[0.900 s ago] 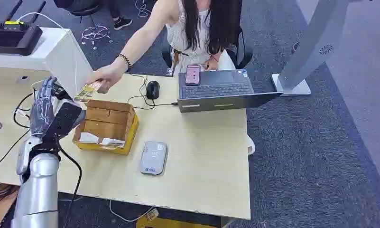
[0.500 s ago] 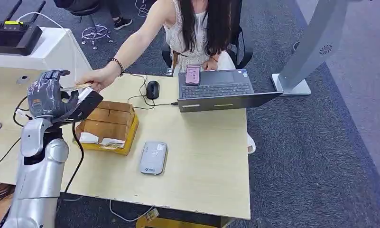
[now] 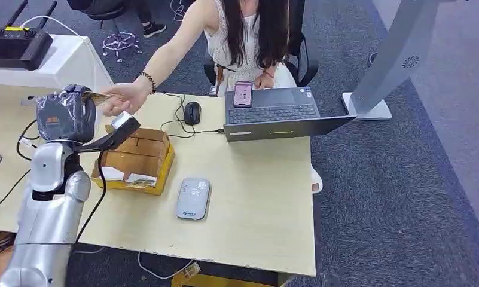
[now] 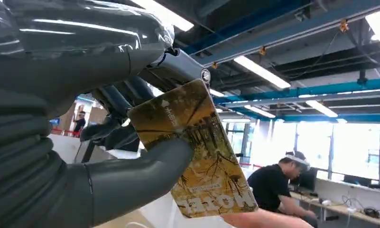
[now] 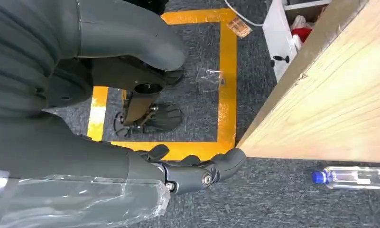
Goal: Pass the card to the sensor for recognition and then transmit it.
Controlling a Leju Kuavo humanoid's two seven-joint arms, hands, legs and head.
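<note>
A yellow-brown printed card (image 4: 202, 152) sits pinched between the thumb and fingers of my left hand (image 4: 83, 156). In the head view my left hand (image 3: 66, 113) is raised over the table's far left, with the card (image 3: 96, 95) at its top. A person's hand (image 3: 122, 97) reaches across and is at the card's other end. The grey card sensor (image 3: 194, 198) lies flat on the table, to the right of my arm and nearer the front edge. My right hand (image 5: 107, 142) hangs beside the table (image 5: 330, 104), fingers loose and holding nothing.
An open cardboard box (image 3: 135, 158) stands between my left hand and the sensor. A laptop (image 3: 278, 116) with a phone (image 3: 243, 93) on it, a mouse (image 3: 192, 112) and cables lie at the back. A router (image 3: 15, 45) sits on a white stand. A water bottle (image 5: 354, 176) lies on the floor.
My left hand has risen and turned towards the person's hand. The person brought the card over, and my thumb and fingers now pinch it.
</note>
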